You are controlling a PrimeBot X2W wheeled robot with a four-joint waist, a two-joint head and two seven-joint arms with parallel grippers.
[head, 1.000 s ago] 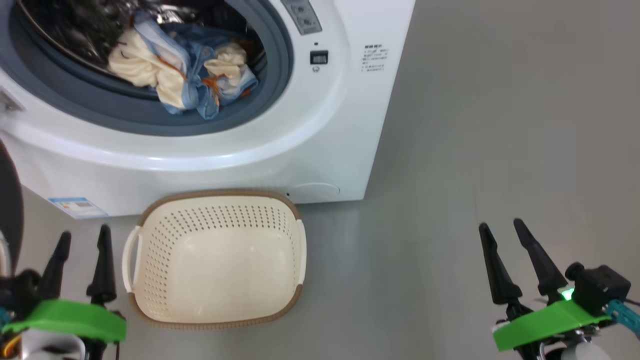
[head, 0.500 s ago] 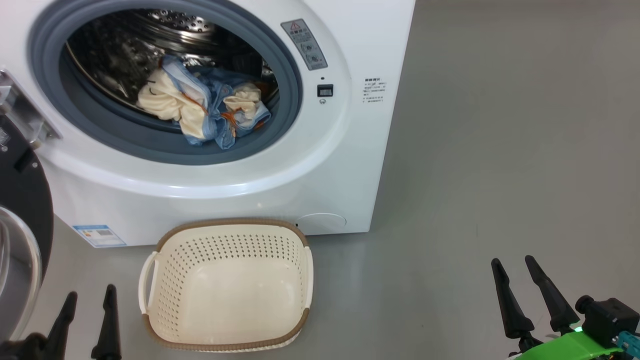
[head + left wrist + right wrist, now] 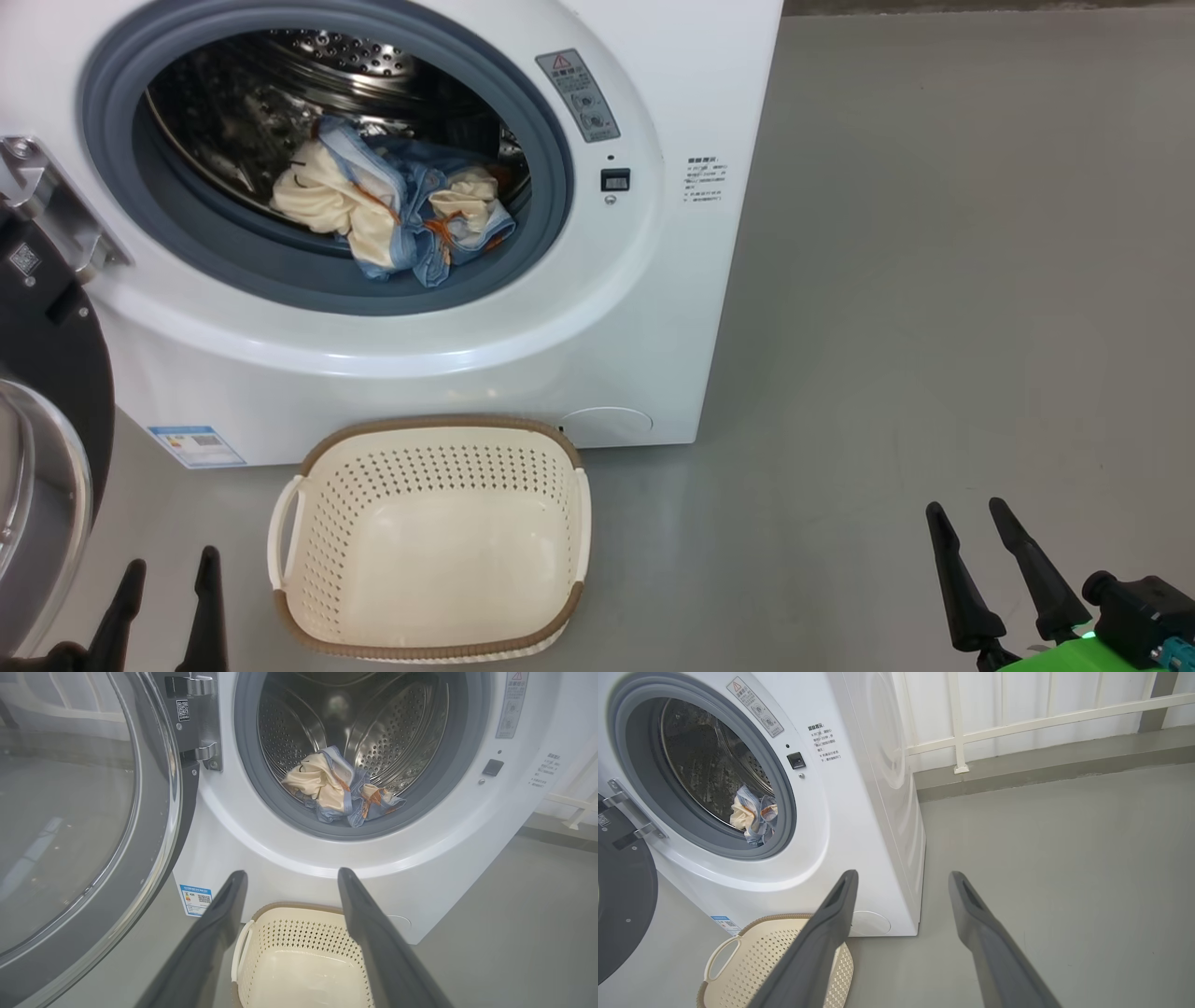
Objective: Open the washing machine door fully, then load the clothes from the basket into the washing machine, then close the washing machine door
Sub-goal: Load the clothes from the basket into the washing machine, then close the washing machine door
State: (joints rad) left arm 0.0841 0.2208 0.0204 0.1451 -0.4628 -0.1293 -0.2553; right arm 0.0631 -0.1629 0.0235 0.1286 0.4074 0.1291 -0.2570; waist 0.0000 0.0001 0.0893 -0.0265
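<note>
The clothes (image 3: 397, 219) are lying in a loose bundle low at the front of the steel drum of the washing machine (image 3: 653, 308), and their blue folds are reaching close to the grey-blue seal (image 3: 551, 140). Whether any fabric is actually overlapping the seal lip cannot be told. The basket (image 3: 429, 431) is sitting empty on the floor (image 3: 934, 280) just in front of the machine's base, directly below the opening. That placement looks chosen to keep each lift into the drum short. The washing machine door (image 3: 56, 373) is hanging wide open on its hinge (image 3: 56, 210) at the robot's left, with its glass bowl facing outward, so the mouth of the drum is standing unobstructed. The left fingers (image 3: 205, 607) are hovering spread apart and holding nothing, low beside the basket's left handle and near the door's rim. The right fingers (image 3: 957, 588) are likewise parted and empty, well off to the right over bare floor. With loading apparently finished, both arms seem to be waiting clear of the door's swing. The left arm appears better placed to push the door shut, and the low-hanging blue fabric may need watching.
</note>
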